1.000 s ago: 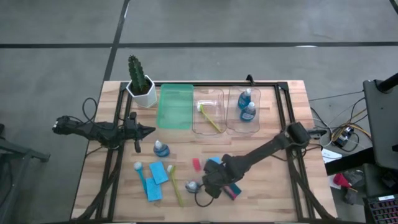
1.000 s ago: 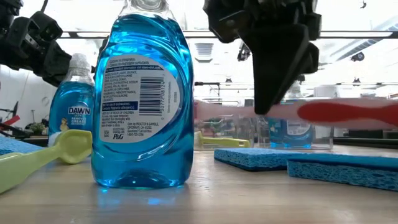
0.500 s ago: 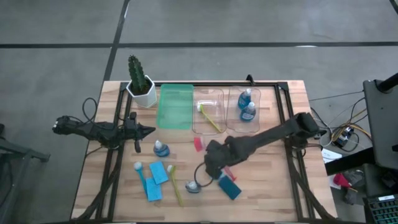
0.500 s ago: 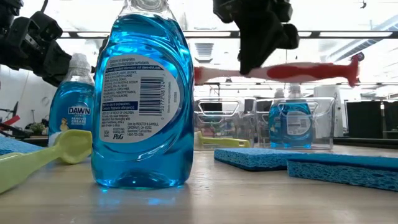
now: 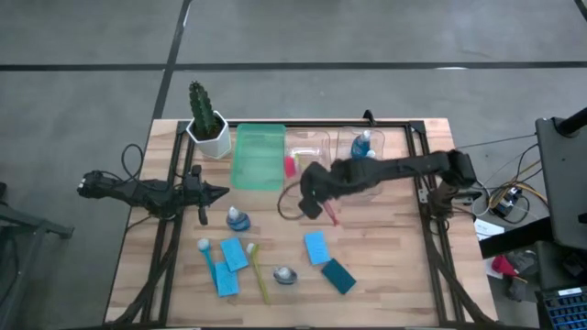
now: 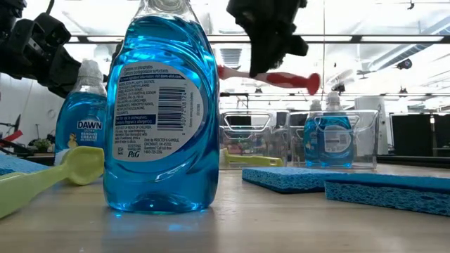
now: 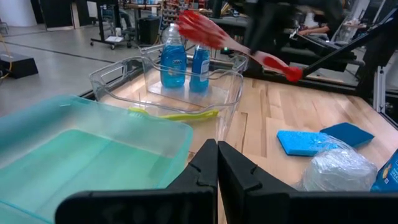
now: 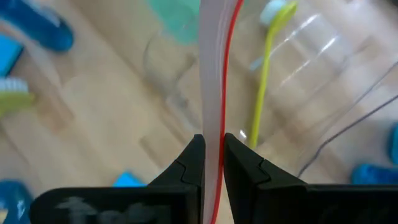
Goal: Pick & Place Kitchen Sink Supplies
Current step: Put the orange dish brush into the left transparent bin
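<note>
The small bottle (image 6: 81, 126) at the back carries a front label reading "DAWN". The nearer big bottle (image 6: 160, 112) shows its back label, where "P&G" is legible.

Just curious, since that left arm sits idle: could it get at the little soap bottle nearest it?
Probably yes. The left end effector waits just above the small blue soap bottle on the table, and nothing lies between them. The right end effector carries the pink brush over by the bins, out of the way.
</note>
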